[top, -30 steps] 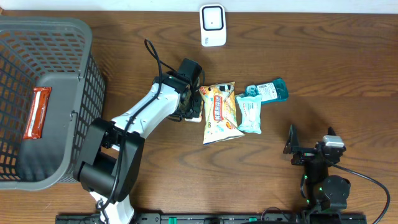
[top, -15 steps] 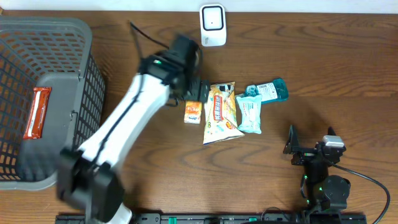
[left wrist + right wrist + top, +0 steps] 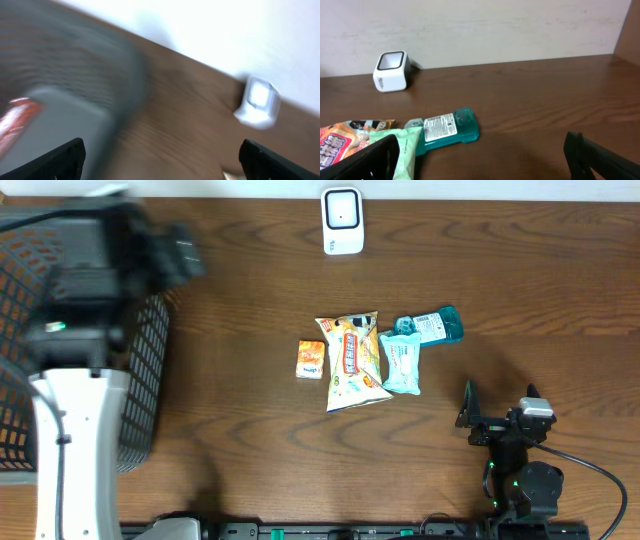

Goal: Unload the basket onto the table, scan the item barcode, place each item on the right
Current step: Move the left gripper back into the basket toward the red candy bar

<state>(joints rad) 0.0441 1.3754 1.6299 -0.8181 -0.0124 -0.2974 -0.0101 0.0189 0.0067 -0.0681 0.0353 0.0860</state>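
Swinging left over the basket [image 3: 145, 360], the left gripper [image 3: 160, 160] has left the orange packet [image 3: 311, 360] on the table, fingers wide, empty. Right gripper [image 3: 480, 160] idles wide; a fresh pick seems due

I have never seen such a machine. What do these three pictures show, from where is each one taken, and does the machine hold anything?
These are two robot arms at a wooden table. One picture is from a camera above: the left arm stands over a grey basket, the right arm sits at the near edge. The other two come from a camera on each wrist, so the dark tips are that arm's own fingers. On the table lie a small orange packet, a snack bag, a pale green pack and a teal bottle; a white scanner stands at the far edge. The left gripper and the right gripper are both open and hold nothing.
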